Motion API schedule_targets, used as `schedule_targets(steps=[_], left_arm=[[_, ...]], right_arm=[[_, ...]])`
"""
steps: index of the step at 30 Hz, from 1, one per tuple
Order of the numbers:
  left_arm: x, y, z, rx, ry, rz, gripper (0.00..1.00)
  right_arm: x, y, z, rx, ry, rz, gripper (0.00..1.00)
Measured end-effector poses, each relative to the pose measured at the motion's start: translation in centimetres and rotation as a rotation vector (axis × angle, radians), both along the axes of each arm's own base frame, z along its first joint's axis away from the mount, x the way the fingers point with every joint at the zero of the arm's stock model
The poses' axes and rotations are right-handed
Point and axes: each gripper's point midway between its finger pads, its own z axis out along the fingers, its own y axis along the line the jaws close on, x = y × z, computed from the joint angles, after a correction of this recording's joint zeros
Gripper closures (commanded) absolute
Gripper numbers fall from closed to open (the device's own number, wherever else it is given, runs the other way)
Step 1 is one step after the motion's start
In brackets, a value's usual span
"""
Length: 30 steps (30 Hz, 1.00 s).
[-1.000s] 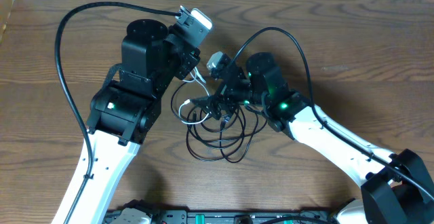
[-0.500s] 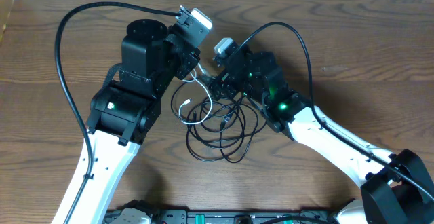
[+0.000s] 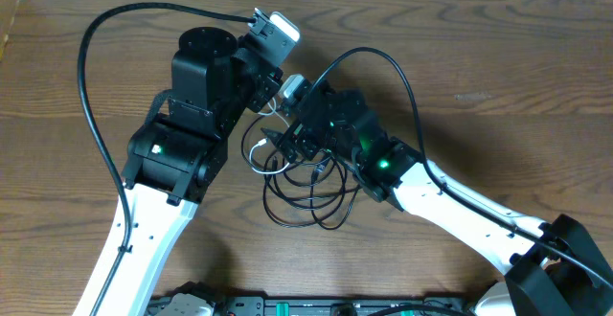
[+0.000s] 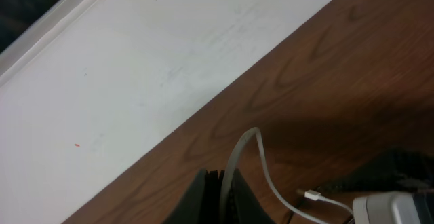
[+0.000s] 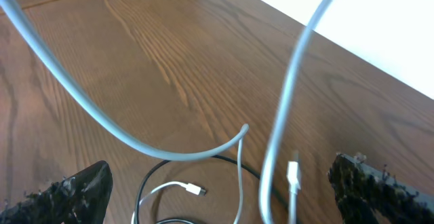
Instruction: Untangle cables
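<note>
The left gripper [image 4: 214,195] is pressed together, pinching the white cable [image 4: 252,142]. The cable rises from between its fingers, arches over and drops toward 5 o'clock. In the overhead view the right gripper [image 5: 220,187] hangs just at 5 o'clock of the left one, spread wide, with two strands of that same cable hanging between its fingers. Below them, at the middle of the bench [image 3: 498,57], the black cables [image 3: 308,206] lie in loose overlapping loops, and a white plug [image 5: 198,191] rests among them.

The cords look light, limp and smooth. They will probably sag, swing and slip through a loose pinch, and a hard tug would likely tighten any knot. The best hold, I judge, is close behind a plug or on a free strand clear of the crossings.

Compared with a second ago, the right arm has swung toward 10 o'clock, closing on the left gripper. The left arm and the black coil are unchanged.
</note>
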Motion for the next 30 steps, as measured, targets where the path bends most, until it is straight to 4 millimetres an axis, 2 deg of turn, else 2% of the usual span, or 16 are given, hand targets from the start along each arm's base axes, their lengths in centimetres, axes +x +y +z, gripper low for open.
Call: schedule_targets(steps=[8, 17, 30], left_arm=[[0.0, 0.0, 0.0, 0.000, 0.000, 0.000, 0.92], [0.0, 0.0, 0.0, 0.000, 0.001, 0.000, 0.93], [-0.1, 0.0, -0.2, 0.004, 0.009, 0.000, 0.92]], right_arm=[[0.7, -0.1, 1.0, 0.012, -0.053, -0.022, 0.01], [1.6, 0.1, 3.3, 0.094, -0.104, -0.066, 0.01], [2.1, 0.3, 3.7, 0.155, -0.085, -0.086, 0.06]])
